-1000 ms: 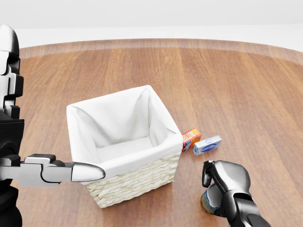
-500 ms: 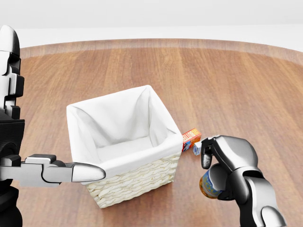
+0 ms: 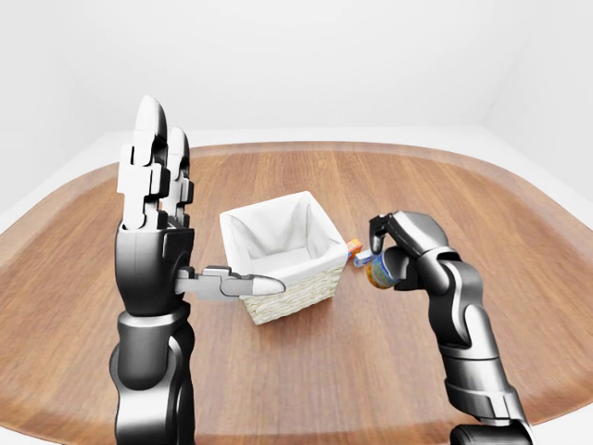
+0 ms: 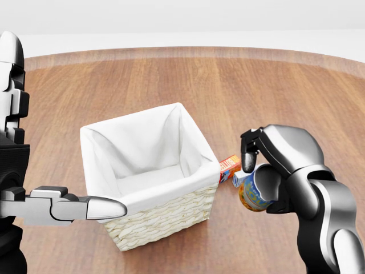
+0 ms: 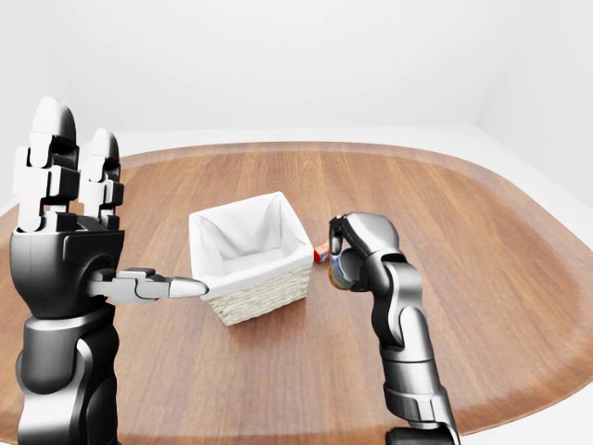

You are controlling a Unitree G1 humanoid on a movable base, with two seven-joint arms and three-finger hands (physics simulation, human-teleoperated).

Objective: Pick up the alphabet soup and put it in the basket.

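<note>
Wicker basket [image 4: 162, 220], white cloth liner, sits on the wooden table [image 4: 228, 85] just left of centre in the head view; nothing visible inside it.

Right hand [image 4: 274, 165]: fingers curled round the alphabet soup can [image 4: 254, 194], which is clear of the table surface, held to the right of the basket at about rim height, not yet over the opening. Grip looks firm; blue and yellow label shows below the palm.

Left hand [image 3: 153, 209]: raised, fingers straight up and spread apart, thumb pointing sideways toward the basket, holding nothing.

Small orange box [image 4: 230, 166] lies on the table touching or just beside the basket's right corner. A second small pale box [image 4: 237, 179] is mostly hidden behind the can.

Progress, as judged: pick-up is done, the can is lifted. Left to do: carry it leftward over the rim, lower or release it into the liner. The near rim corner is the likely snag.
</note>
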